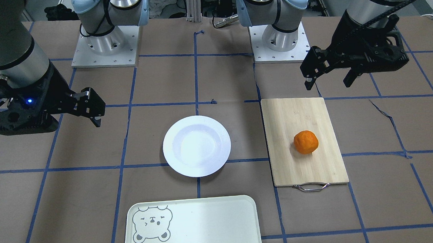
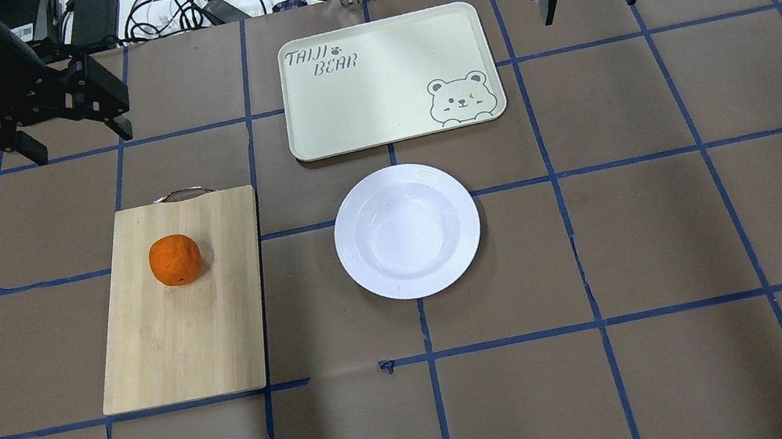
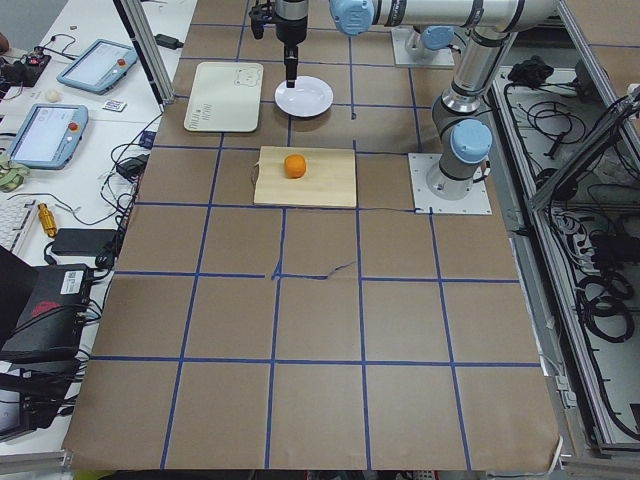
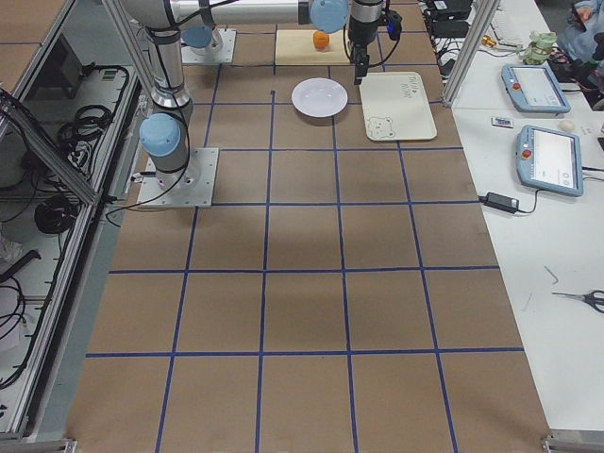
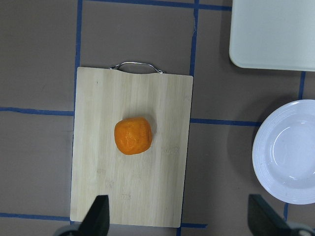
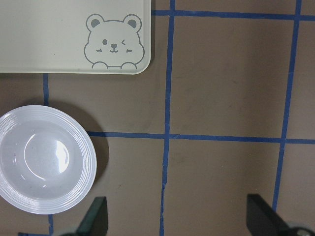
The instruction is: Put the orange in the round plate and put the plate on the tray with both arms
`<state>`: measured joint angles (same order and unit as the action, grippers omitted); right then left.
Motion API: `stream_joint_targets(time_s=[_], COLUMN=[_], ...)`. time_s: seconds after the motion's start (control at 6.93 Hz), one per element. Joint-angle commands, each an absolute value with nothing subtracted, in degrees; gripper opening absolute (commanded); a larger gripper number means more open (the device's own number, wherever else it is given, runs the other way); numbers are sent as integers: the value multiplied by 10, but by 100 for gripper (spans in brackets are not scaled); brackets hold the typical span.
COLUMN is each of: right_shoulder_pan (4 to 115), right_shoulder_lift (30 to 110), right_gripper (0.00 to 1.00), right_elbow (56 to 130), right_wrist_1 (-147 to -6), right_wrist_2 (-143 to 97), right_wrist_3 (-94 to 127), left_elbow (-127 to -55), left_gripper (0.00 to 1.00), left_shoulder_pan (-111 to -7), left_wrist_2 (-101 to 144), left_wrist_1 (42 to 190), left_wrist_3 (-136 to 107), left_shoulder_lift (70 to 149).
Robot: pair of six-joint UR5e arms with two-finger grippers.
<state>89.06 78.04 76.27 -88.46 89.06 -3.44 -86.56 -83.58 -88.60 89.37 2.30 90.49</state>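
Observation:
The orange [image 2: 175,260] lies on a bamboo board, left of the white round plate [image 2: 406,231], which sits empty at the table's middle. Beyond the plate lies the pale tray [image 2: 377,87] with a bear face in one corner, nothing on it. My left gripper [image 2: 83,142] hangs open in the air above the board; in its wrist view the orange [image 5: 133,136] lies ahead of the open fingertips [image 5: 98,219]. My right gripper [image 2: 589,3] hangs open to the right of the tray, well clear of the plate [image 6: 44,160] and tray [image 6: 49,34].
The bamboo board [image 2: 181,342] with a metal handle [image 2: 183,194] lies on brown paper marked with blue tape lines. Two arm bases [image 1: 105,46] stand on the robot's side. Cables [image 2: 180,4] lie beyond the far edge, and tablets [image 4: 543,156] on a side bench.

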Motion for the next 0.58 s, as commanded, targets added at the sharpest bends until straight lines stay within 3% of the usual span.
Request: stream_joint_targets(time_s=[0.0, 0.43], right_shoulder_pan=[889, 889], right_shoulder_lift=[780, 780], right_gripper=[100, 100], right_elbow=[763, 763], right_wrist_1=[-884, -884], right_wrist_2=[890, 890], right_wrist_3=[-33, -33], left_elbow=[-867, -871], left_gripper=[100, 100], left_shoulder_pan=[-836, -836], left_wrist_2=[-887, -888], left_wrist_1=[894, 894], left_wrist_3=[24, 23], left_shoulder_lift=[905, 904])
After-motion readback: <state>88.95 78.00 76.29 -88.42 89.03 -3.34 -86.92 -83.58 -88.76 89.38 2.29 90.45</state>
